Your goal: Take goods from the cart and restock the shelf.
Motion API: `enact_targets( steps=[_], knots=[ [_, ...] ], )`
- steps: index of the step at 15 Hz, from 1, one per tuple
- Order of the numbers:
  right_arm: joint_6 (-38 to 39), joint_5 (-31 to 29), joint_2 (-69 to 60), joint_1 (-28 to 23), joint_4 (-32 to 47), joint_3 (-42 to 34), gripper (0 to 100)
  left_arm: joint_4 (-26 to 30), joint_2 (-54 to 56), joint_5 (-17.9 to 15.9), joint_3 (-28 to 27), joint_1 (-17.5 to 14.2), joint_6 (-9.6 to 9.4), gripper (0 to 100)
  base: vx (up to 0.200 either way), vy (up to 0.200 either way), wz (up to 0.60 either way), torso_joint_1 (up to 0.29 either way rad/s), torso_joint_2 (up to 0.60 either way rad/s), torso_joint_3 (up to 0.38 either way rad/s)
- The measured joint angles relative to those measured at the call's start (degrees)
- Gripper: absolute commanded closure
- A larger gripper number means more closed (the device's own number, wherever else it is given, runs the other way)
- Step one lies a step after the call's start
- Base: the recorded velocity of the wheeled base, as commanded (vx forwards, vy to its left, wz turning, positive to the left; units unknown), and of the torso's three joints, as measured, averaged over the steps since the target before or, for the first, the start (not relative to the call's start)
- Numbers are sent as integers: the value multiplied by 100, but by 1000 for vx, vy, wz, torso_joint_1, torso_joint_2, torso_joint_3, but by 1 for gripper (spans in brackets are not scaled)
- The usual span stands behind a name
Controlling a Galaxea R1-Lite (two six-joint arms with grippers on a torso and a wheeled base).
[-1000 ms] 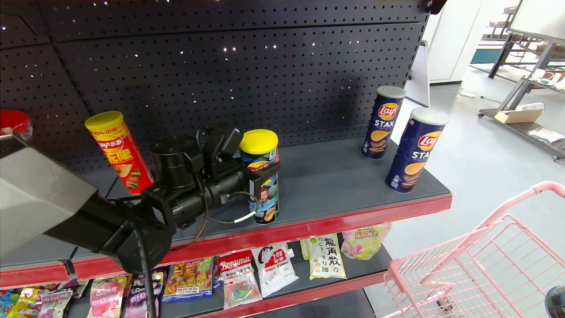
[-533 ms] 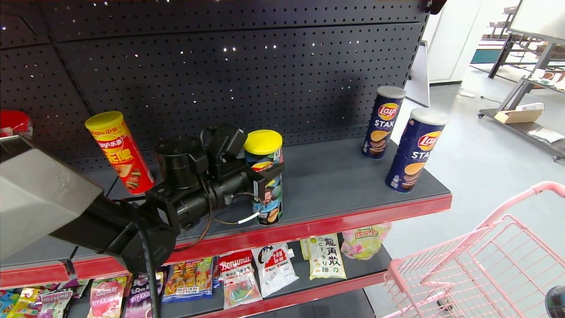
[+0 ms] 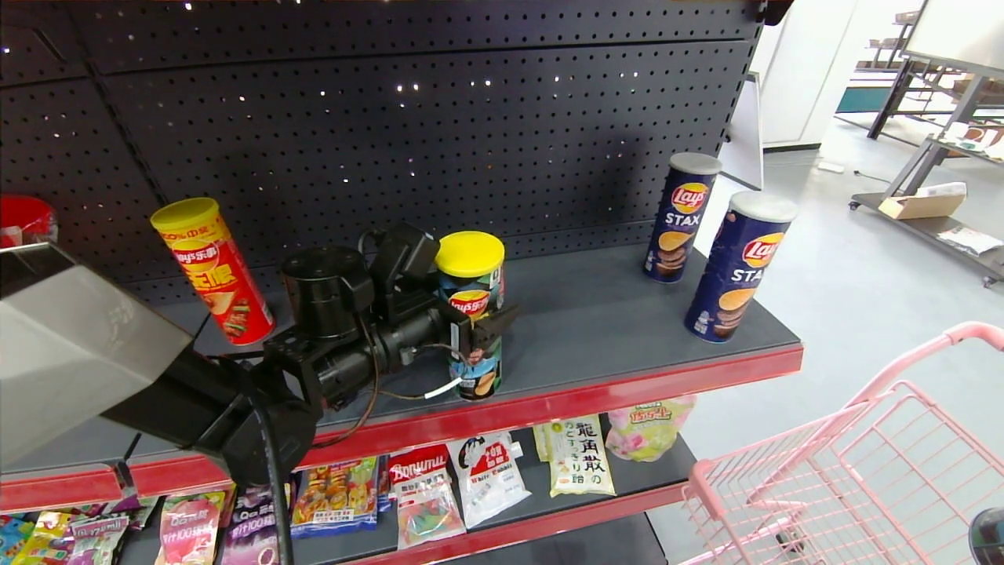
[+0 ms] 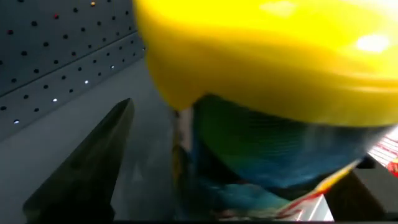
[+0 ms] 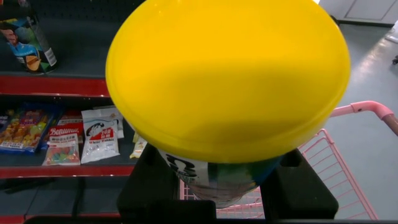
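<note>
Well — glossy cylindrical can (image 5: pixel 219 179), yellow lid (image 5: pixel 227 74).

A dark grey shelf (image 3: pixel 596 329) with a red front edge crosses the middle of the frame. A red can (image 3: pixel 213 271) stands at its left, a multicoloured can (image 3: pixel 471 259) at centre near the front edge, and two blue cans (image 3: pixel 681 218) (image 3: pixel 740 267) close together at right. Snack bags (image 3: pixel 486 475) lie on the lower shelf (image 3: pixel 549 526).
</note>
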State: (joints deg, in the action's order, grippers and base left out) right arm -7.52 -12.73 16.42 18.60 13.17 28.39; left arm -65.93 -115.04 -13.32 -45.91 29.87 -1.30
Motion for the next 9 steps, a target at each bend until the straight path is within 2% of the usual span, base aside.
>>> enact_targets(
  steps=[5,9],
  knots=[
    [9,0,2,0,24,-15,100,-318,88,-5,112,-24,9,0,0,0,0,0,0,0],
    [11,0,4,0,40,-30,100,-334,449,-118,328,-228,2,0,0,0,0,0,0,0]
  ],
)
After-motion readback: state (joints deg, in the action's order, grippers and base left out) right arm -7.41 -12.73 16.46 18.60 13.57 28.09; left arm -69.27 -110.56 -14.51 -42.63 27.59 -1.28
